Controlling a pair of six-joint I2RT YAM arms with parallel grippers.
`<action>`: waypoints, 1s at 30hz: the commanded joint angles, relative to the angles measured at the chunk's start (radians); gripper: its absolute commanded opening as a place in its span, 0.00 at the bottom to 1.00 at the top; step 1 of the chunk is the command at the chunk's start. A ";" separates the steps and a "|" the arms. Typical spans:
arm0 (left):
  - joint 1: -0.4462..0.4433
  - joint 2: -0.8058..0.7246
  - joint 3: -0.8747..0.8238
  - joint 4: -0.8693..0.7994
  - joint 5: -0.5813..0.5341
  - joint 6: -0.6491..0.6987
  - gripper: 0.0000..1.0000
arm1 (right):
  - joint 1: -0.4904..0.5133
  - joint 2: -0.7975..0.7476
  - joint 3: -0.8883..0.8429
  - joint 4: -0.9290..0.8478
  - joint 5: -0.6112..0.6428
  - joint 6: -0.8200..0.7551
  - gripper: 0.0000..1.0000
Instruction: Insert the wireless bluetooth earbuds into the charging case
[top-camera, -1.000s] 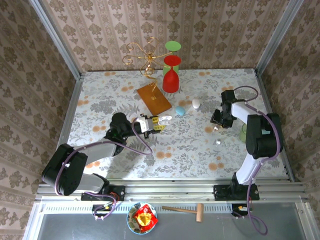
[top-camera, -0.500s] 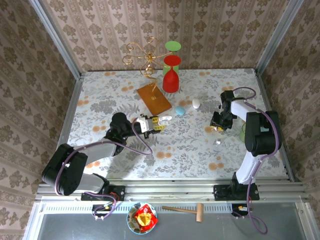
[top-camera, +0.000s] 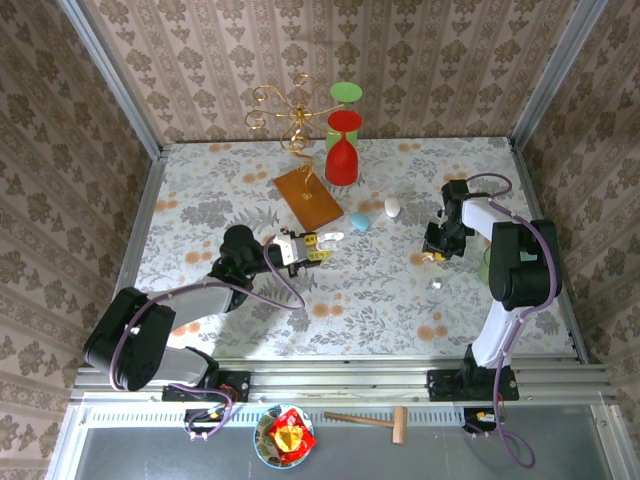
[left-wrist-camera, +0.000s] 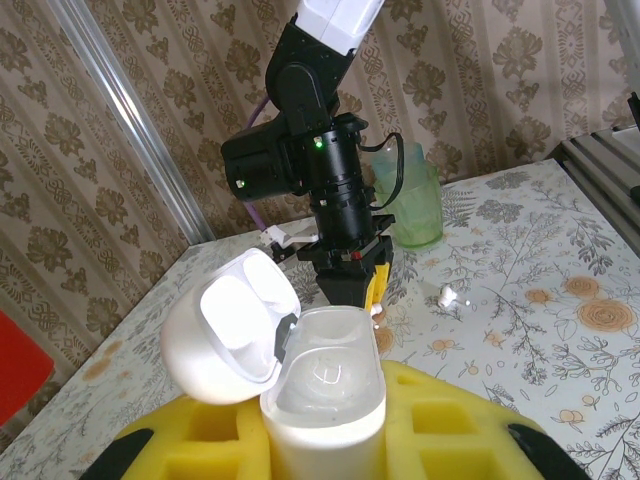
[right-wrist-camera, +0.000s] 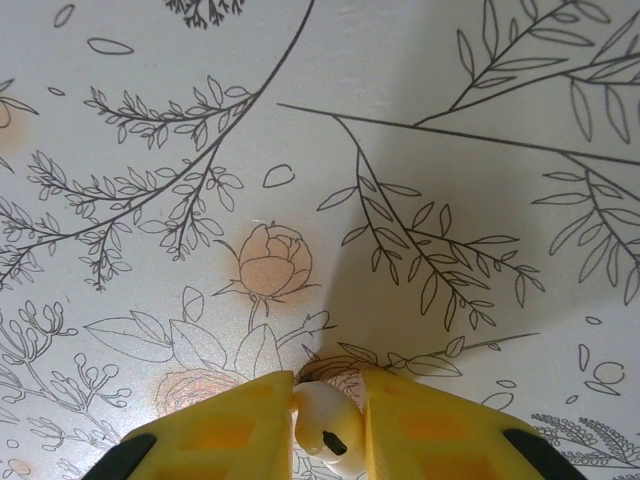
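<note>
My left gripper (top-camera: 312, 246) is shut on a white charging case (left-wrist-camera: 325, 395). The case stands upright between the yellow pads, its lid (left-wrist-camera: 232, 330) swung open to the left and its cavity empty. At the table's right side my right gripper (top-camera: 433, 256) points straight down. It is shut on a white earbud (right-wrist-camera: 326, 421), pinched between its yellow fingers (right-wrist-camera: 225, 425) just above the cloth. A second white earbud (top-camera: 437, 284) (left-wrist-camera: 448, 296) lies loose on the table nearby. The light blue earbuds are hidden.
A light blue case (top-camera: 359, 220) and a white case (top-camera: 393, 207) lie mid-table. Behind them are a wooden board (top-camera: 308, 198), a red glass (top-camera: 342, 152), a green glass (top-camera: 346, 95) and a gold wire stand (top-camera: 290, 108). A green cup (top-camera: 486, 266) stands beside the right arm.
The right gripper has shifted slightly down and left onto the white earbud that lay beside it. The left arm and its case have not moved.
</note>
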 joint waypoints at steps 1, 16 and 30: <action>-0.005 0.001 0.013 0.010 0.014 0.026 0.00 | 0.002 -0.016 -0.004 -0.013 0.002 -0.035 0.20; 0.021 0.075 0.029 0.094 -0.021 -0.139 0.00 | 0.180 -0.283 -0.037 0.058 0.187 -0.156 0.14; 0.047 0.145 0.066 0.038 -0.060 -0.216 0.00 | 0.504 -0.565 -0.053 0.321 0.186 -0.350 0.13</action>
